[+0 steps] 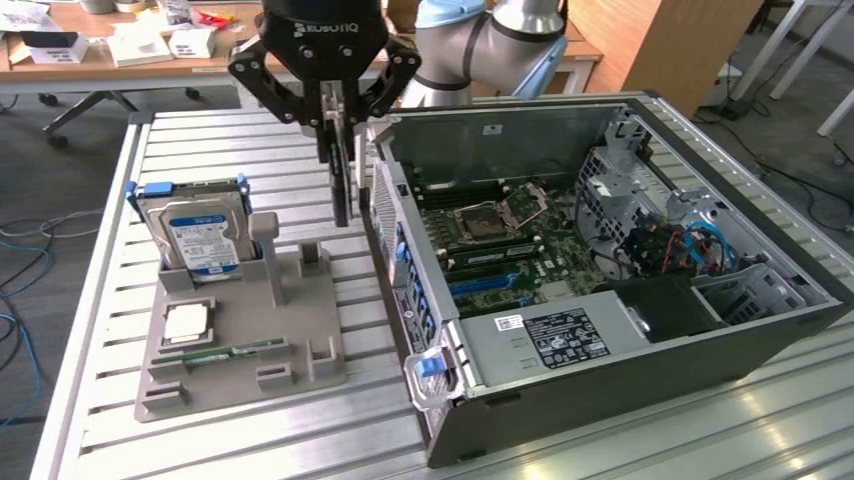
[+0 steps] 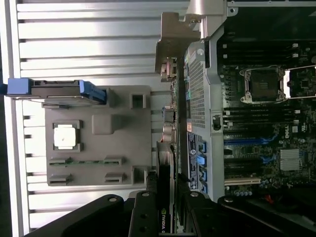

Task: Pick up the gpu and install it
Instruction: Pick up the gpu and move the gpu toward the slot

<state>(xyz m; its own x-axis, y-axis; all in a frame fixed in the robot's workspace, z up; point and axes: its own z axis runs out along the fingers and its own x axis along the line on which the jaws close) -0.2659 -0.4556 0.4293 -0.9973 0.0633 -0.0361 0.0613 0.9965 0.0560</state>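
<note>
**A:** Claw status?

**B:** Claw [image 1: 334, 128] clenched on the gpu [image 1: 342, 180], gripping its upper end. The card hangs upright and edge-on below the fingers.

**A:** Card position?

**B:** Off the bench [image 1: 227, 140], in the air over the gap between the grey holder [image 1: 300, 330] and the rear wall of the computer case [image 1: 641, 390]. It is just beside that wall; cannot tell whether they touch. In the wrist view the silver bracket [image 2: 170, 44] sits at the card's far end, away from the fingers.

**A:** Holder contents?

**B:** Hard drive [image 1: 200, 240] with a blue label, standing upright in the slot at the holder's far end. Processor chip [image 1: 187, 322] lying flat in a square recess. Green memory stick [image 1: 220, 352] lying just in front of the chip.

**A:** Case?

**B:** On its side on the bench, at the exterior view's right of the holder, with the open side up. Motherboard [image 1: 534, 245] exposed, blue slots visible on it. The card is outside the case and not seated in any slot.

**A:** Arm?

**B:** Arm [image 1: 467, 35] reaches in from behind the case, claw pointing straight down.
</note>
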